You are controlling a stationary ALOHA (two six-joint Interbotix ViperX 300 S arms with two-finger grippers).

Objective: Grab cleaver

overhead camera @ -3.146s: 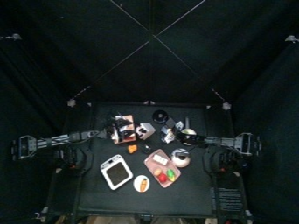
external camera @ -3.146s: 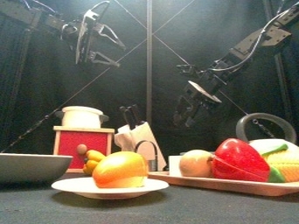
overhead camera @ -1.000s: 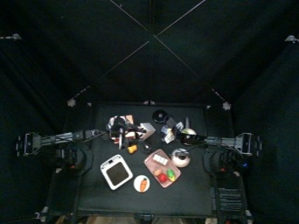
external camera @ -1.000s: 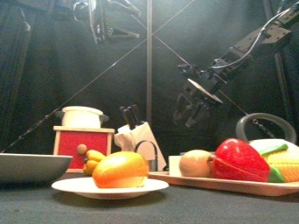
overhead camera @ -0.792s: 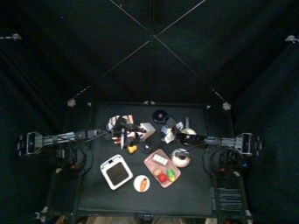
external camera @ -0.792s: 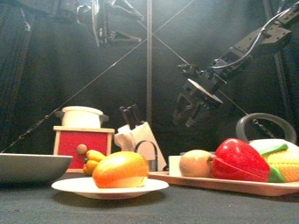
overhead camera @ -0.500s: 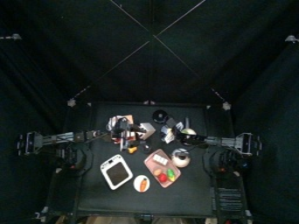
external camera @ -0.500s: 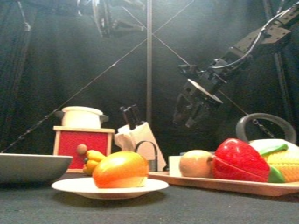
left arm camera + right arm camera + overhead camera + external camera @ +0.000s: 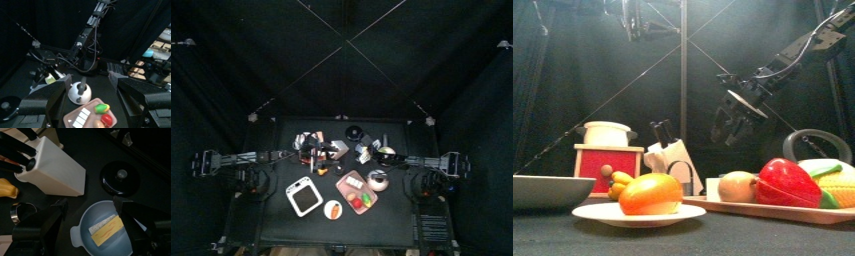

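Note:
A white knife block stands at mid-table, with several black handles sticking out of its top; I cannot tell which one is the cleaver's. The block also shows in the front view and the top view. My right gripper is open and empty, hanging above and beside the block, and it shows in the front view. My left gripper is open and empty, high above the table near the front view's upper edge.
A black lid and a blue pan holding a yellow piece lie under the right gripper. A pink tray of vegetables, a plate with a carrot, a grey bowl and a red box crowd the front.
My left gripper has risen, now almost out of the front view's upper edge. The right gripper has stayed in place, open.

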